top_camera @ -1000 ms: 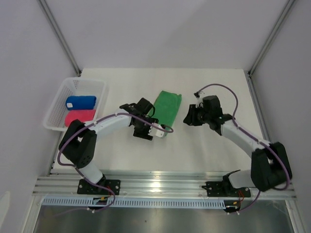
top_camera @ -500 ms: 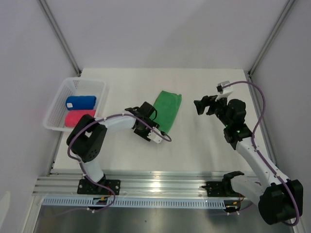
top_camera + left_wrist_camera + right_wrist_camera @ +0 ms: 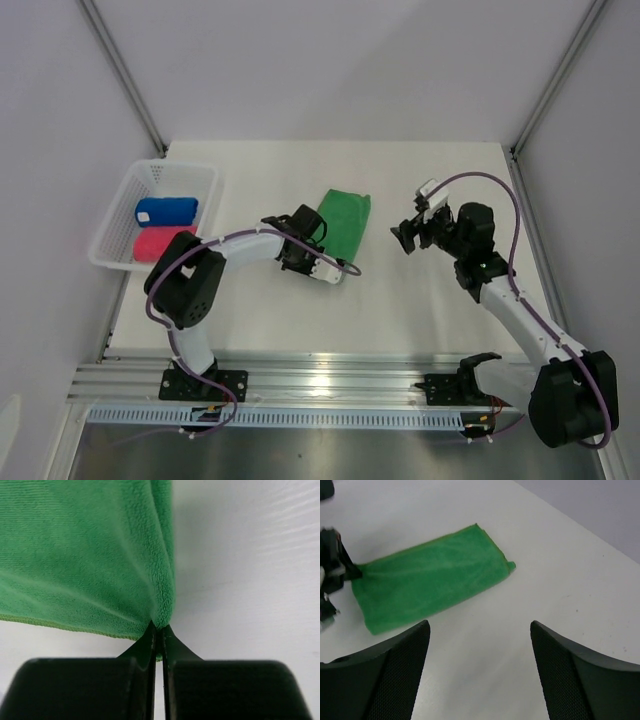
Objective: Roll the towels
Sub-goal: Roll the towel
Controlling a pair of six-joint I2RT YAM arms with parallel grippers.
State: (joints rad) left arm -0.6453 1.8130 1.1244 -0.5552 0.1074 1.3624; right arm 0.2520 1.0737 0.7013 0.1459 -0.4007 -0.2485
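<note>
Green, fuzzy, oblong — pinched a corner of the towel (image 3: 80,545) in the left gripper (image 3: 158,636), newly closed. Held the right gripper (image 3: 479,627) agape — empty.

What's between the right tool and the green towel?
Only bare table, seen in the right wrist view between the right tool and green towel.

Overhead view plus wrist close-ups, green towel (image 3: 345,222) apparently common to all

No legible txt/labels/nos. seen; top view prob. too coarse.
</note>
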